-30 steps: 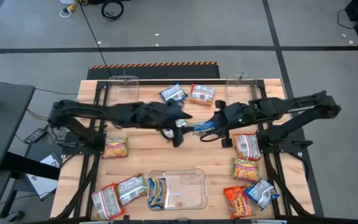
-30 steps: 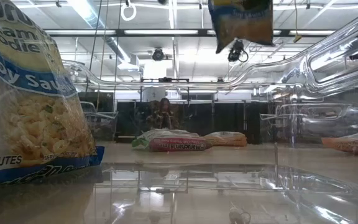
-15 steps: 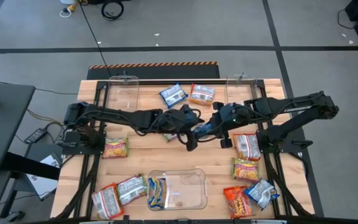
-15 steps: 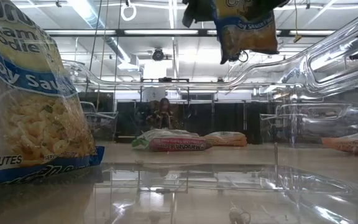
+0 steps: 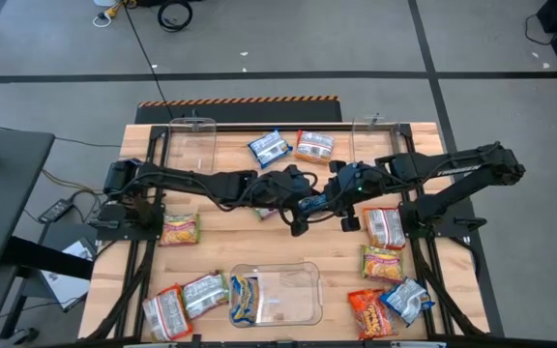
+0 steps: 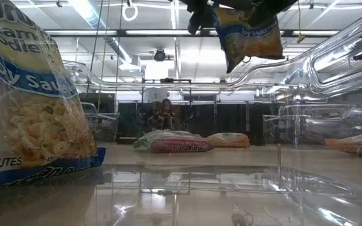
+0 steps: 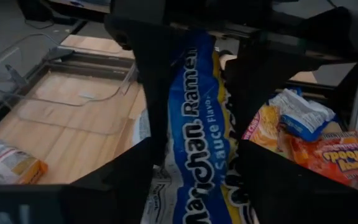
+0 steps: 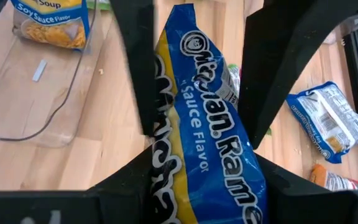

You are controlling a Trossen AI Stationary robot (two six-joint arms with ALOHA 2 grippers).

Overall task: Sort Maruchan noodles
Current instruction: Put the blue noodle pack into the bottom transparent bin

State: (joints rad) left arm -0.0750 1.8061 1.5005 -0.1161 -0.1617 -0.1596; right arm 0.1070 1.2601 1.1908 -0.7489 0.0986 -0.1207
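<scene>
Wooden table (image 5: pixel 259 242) carries both dark arms, which meet over its middle. Clear plastic bin (image 5: pixel 298 295) sits at the near edge, one blue-and-yellow soy sauce packet (image 5: pixel 244 298) lying inside at its left end. Blue-and-yellow Maruchan ramen packet (image 8: pixel 197 143) hangs in the air between the two hands, above the table centre, just behind the bin. Right hand (image 5: pixel 325 198) is clenched on that packet, fingers either side of it in the right wrist view. Left hand (image 5: pixel 296 205) is right against the same packet, fingers flanking it in the left wrist view; can't tell if it grips or stands loose. Other noodle packets scattered: a blue one (image 5: pixel 269 146) and an orange one (image 5: pixel 314 147) at the far edge, one (image 5: pixel 180 229) at left, two (image 5: pixel 184 300) at the near left corner, a cluster (image 5: pixel 387 266) down the right side. Low view shows the held packet dangling up high.
</scene>
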